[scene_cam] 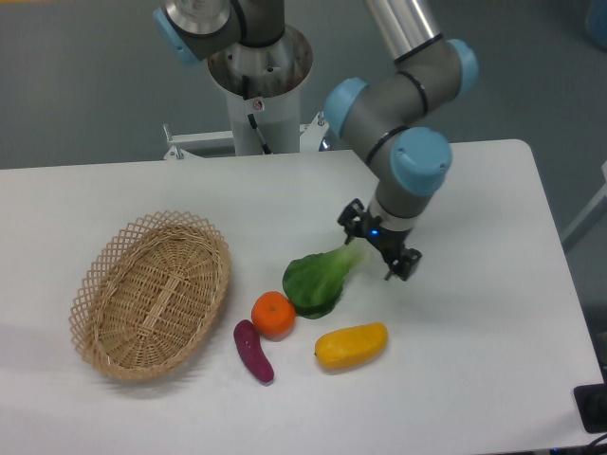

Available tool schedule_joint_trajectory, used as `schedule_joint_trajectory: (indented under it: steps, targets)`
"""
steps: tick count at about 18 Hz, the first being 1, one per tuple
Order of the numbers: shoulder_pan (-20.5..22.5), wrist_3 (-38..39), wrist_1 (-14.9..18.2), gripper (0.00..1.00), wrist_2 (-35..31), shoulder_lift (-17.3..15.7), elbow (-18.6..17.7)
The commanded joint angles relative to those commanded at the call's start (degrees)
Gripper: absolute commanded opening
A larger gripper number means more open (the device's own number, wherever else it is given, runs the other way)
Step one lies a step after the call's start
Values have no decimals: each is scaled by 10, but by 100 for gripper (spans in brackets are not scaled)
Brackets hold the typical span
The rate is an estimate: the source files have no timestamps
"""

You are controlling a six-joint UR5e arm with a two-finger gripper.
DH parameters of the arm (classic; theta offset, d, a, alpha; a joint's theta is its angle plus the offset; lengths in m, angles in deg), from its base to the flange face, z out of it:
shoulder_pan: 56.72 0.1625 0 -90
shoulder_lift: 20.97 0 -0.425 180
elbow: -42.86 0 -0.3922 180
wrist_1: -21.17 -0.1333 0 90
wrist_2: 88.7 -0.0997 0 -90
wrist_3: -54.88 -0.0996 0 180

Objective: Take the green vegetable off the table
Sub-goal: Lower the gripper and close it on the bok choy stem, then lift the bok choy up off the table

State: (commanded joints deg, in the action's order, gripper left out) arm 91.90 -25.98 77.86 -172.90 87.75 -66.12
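Camera view, frame centre: the tool (378, 247) is seen spread open over the pale stem of the green vegetable (317, 281); nothing is gripped; the leaf lies lower left on the surface (474, 313).

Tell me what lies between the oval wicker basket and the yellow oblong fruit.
In the camera view, the small purple eggplant and the round orange lie between the basket and the yellow fruit.

The white table (474, 332) carries a wicker basket (152, 294), green vegetable (313, 282), orange (273, 315), purple eggplant (253, 352) and yellow fruit (351, 345).
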Motion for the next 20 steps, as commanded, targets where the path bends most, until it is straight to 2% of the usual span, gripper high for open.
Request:
schedule_joint_trajectory:
  steps: [4,6,10,16,20]
  targets:
    - [-1,0,-38,100,-1,6,-25]
    - [-1,-1,-48,91,-1,9,-27]
    - [-1,0,-49,73,-2,11,-30]
    - [-1,-1,-49,38,-2,12,-31]
    - [1,-2,-44,20,-4,3,-19]
